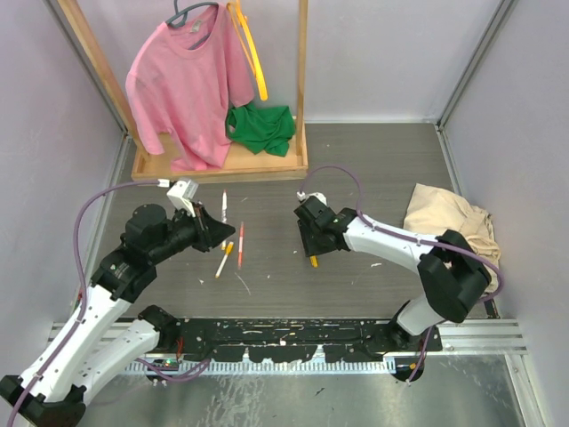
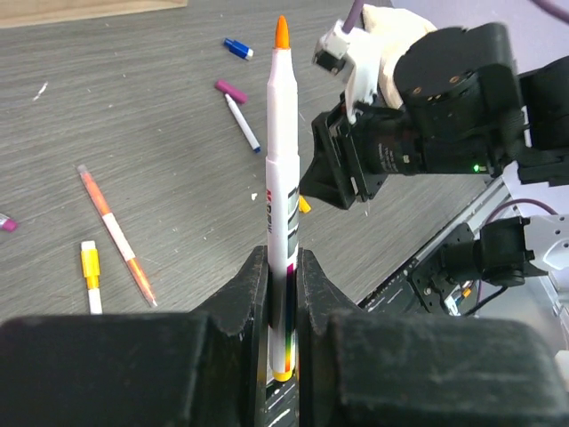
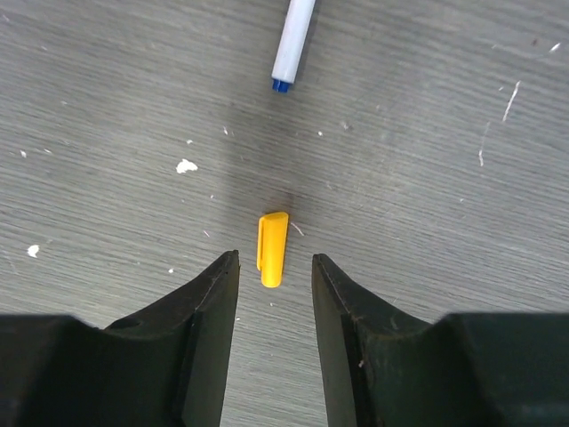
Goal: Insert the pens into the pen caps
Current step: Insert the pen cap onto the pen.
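Grey desk (image 1: 356, 178) carries everything: the left claw (image 2: 283, 260) is clamped on the tail end of an orange-tipped pen (image 2: 281, 133), while the right claw (image 3: 274, 262) hangs half open and empty over a yellow cap (image 3: 272, 238) lying flat between its tips. Light, stiff and slick, that cap probably skids, so pinch its middle. Beyond, a wooden tray (image 1: 267, 165) holds green cloth (image 1: 260, 127).

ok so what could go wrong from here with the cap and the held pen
1. The yellow cap lies flat on the table at the fingertips of the open right gripper, slightly left of centre; closing could flick it away rather than pinch it.
2. The left gripper clamps the orange-tipped pen near its bottom end, so pressing a cap on may tilt or slide it.
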{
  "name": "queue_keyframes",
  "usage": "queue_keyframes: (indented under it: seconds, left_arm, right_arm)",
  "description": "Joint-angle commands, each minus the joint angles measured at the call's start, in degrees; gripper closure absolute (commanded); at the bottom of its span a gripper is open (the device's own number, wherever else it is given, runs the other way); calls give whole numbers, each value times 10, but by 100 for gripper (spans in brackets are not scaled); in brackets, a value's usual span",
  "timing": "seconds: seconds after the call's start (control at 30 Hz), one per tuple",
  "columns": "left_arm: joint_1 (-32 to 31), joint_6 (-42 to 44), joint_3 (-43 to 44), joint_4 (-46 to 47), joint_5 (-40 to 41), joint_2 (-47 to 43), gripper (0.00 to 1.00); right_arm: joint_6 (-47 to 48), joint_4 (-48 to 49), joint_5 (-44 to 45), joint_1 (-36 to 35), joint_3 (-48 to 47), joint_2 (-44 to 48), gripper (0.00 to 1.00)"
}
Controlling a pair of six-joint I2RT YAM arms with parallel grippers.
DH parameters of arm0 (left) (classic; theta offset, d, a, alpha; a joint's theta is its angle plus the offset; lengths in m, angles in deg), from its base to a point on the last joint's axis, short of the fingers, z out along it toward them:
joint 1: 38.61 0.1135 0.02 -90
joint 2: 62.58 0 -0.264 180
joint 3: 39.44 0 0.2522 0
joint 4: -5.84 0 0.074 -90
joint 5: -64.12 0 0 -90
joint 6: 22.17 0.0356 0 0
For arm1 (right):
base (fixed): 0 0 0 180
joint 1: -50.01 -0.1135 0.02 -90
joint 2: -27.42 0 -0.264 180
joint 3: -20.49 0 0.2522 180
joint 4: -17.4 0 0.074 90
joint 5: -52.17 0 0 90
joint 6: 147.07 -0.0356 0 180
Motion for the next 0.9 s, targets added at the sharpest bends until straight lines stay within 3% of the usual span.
queue_keyframes:
  seconds: [0.0, 0.33, 0.87]
  left_arm:
    - [1, 4, 3, 5, 22, -21, 100]
    - [1, -5, 4, 10, 4, -20, 100]
    - [1, -6, 4, 15, -8, -7, 100]
  right_arm:
    - [22, 24, -43, 10, 12, -11, 57]
    - [33, 48, -88, 23, 26, -45, 62]
    - [37, 45, -69, 27, 17, -89, 65]
